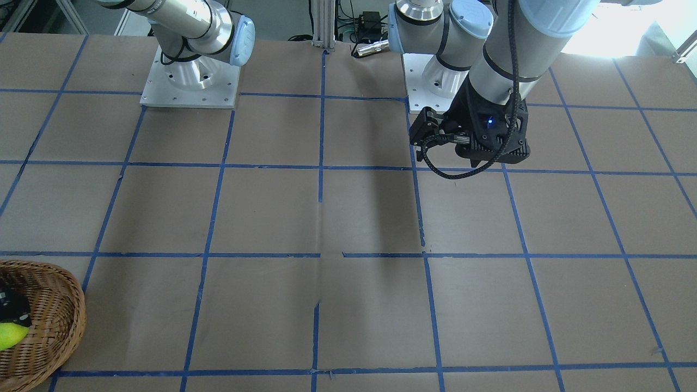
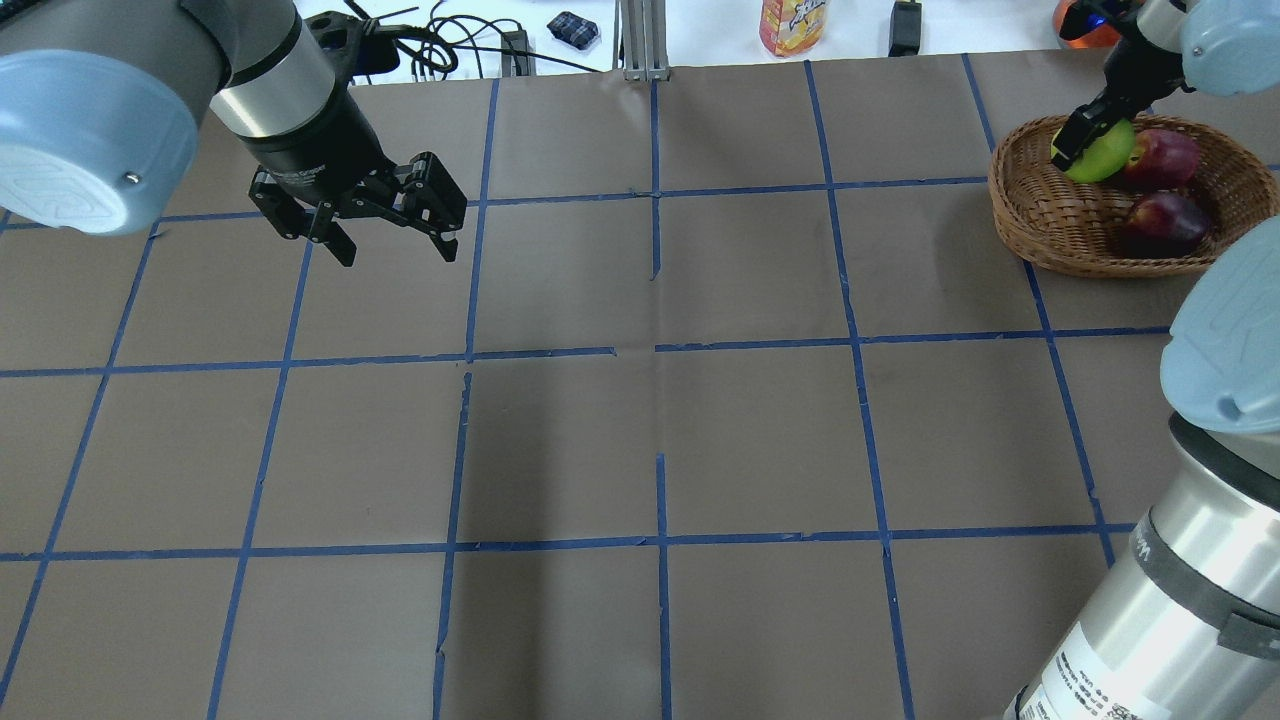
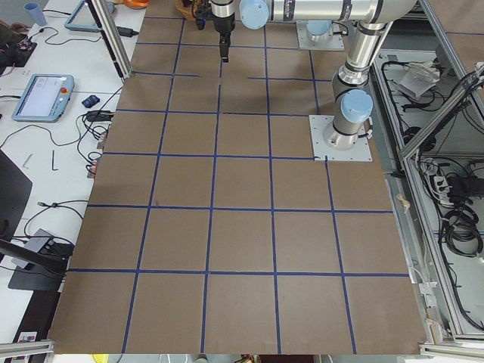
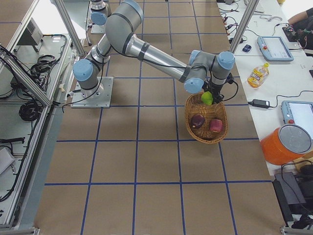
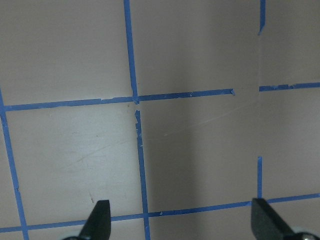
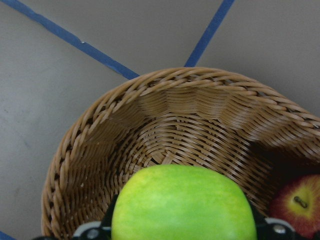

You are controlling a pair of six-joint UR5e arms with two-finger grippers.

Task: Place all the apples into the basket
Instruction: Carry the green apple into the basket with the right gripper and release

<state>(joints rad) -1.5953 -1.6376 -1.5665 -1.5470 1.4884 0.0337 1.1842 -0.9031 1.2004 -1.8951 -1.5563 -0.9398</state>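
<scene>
- Count: 3 apples, 1 basket (image 2: 1060, 215), 2 grippers.
- Basket sits on the table (image 2: 640, 450), at the far edge on the robot's right side.
- Inside basket: 2 apples lying loose, the red apple (image 2: 1165, 157) and the maroon apple (image 2: 1165, 222). They sit just beside each other; can't tell if touching.
- Red one shows a yellow patch around the stem in right wrist cam.
- 3rd apple, the green apple (image 2: 1102, 152), is clamped in the right gripper (image 2: 1092, 148), a finger on either side.
- Green apple hangs over the basket's inside, near the rim opposite the maroon one, just beside the red one. Can't tell if it touches the weave.
- Right wrist cam: bare wicker floor under and past the green apple, red apple off to one side.
- Left gripper (image 2: 396, 252): jaws spread wide, nothing between them, hovering above bare table well apart from the basket, on the opposite side of the table.
- No apples on the table outside the basket.
</scene>
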